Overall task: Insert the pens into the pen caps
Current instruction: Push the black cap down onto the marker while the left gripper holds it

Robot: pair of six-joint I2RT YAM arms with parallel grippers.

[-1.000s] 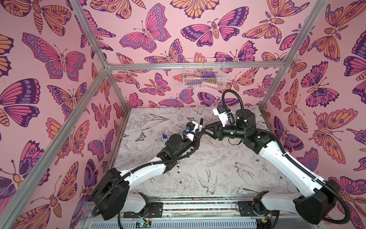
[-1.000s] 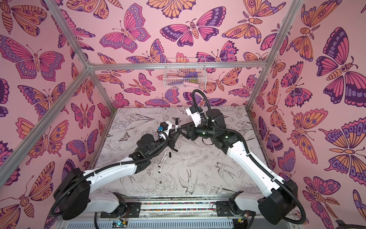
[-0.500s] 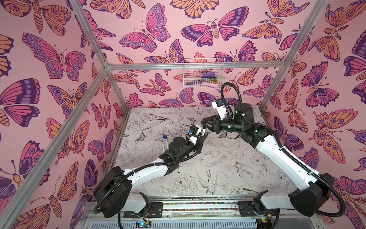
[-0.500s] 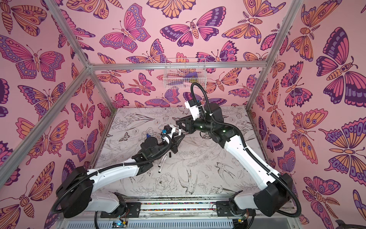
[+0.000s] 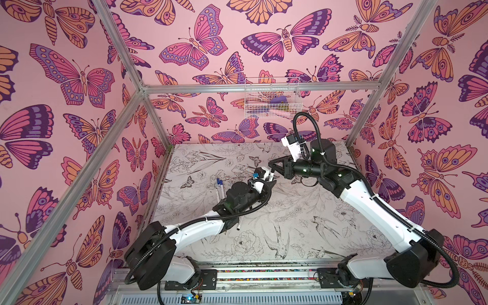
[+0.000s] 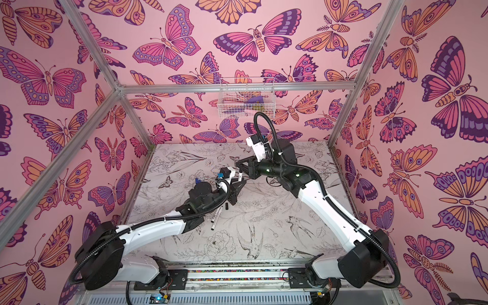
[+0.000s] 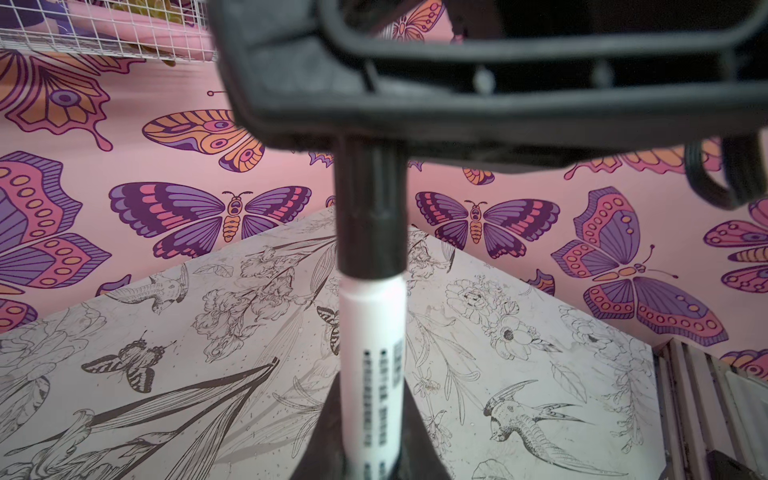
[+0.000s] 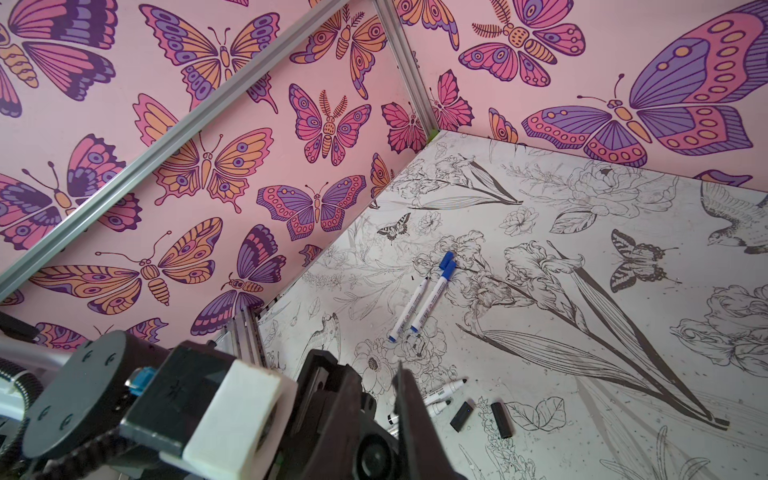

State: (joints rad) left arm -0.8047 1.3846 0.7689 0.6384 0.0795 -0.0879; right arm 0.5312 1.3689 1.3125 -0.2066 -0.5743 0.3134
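Holding: the left gripper [image 7: 372, 390] is clamped on the white barrel of a pen [image 7: 372, 332], with a finger pressed on each side.
Cap: a black cap [image 7: 370, 208] covers the pen's far end, its rim against the white barrel. Its other end runs in behind the right gripper [image 5: 273, 169].
Right gripper state: it sits at the capped end, raised above the tabletop [image 5: 303, 224]. No view shows its jaws plainly, so I cannot tell whether they pinch the cap.
Left wrist view alone: shows the dark print on the barrel and the join between cap and barrel. In both top views the held pen is only a small white sliver between the grippers.
Right wrist view alone: shows two loose caps [image 8: 462, 415], black, lying flat on the tabletop just beside the tips of at least two bare pens [image 8: 444, 390]. The right gripper's own fingers block most of the held pen from this view.
Blue pens: two capped blue pens [image 8: 432, 291] lie side by side near the left wall, well apart from the loose caps.
Top views differ: in a top view both blue pens [image 5: 220, 188] show beside the left arm. In a top view only a blue end [image 6: 196, 181] peeks past it, while a loose cap [image 6: 227, 206] and a bare pen [image 6: 215, 220] appear below the arm.
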